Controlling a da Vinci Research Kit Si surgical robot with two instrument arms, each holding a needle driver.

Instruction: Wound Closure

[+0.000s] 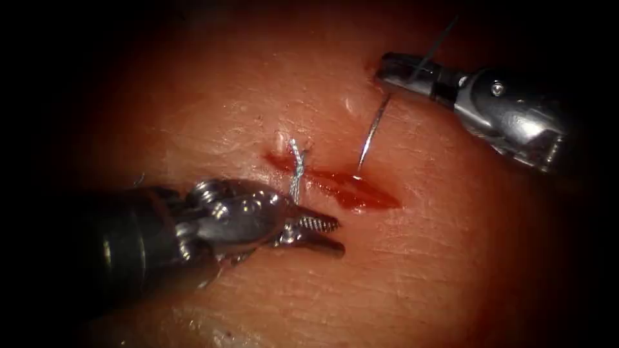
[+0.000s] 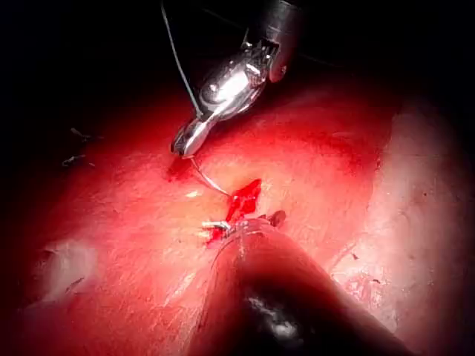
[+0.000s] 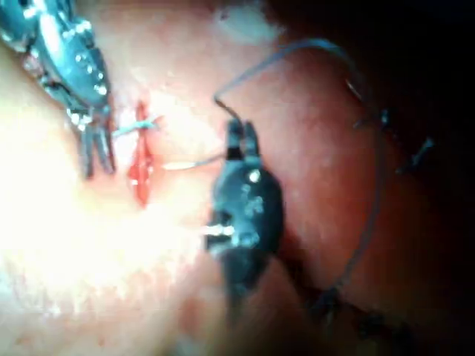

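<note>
- Tissue (image 1: 451,258) lies under both tools, pale and finely creased, with a short slanting cut (image 1: 351,188) near its middle that holds red fluid (image 1: 367,196).
- The right claw (image 1: 390,67) comes in from the upper right of the endoscope view and is clenched on the needle (image 1: 373,132) at its blunt end, where the thread joins.
- The needle curves down from that claw toward the cut; its tip sits at the cut's right edge, on the far lip, touching the red fluid. Whether the tip has entered the tissue cannot be told.
- Thread (image 1: 438,42) runs up and away from the right claw as a dark line; in the right wrist view it (image 3: 371,185) sweeps in a wide loop behind that tool (image 3: 241,144).
- A stitch (image 1: 296,171) of pale thread already crosses the cut near its left end, its strands standing close together.
- The left claw (image 1: 325,235) lies just below the cut, near that stitch, its two jaws parted with the toothed faces showing, grasping nothing.
- In the left wrist view the right tool (image 2: 189,141) holds the needle (image 2: 208,178), which reaches down to the cut (image 2: 245,199).
</note>
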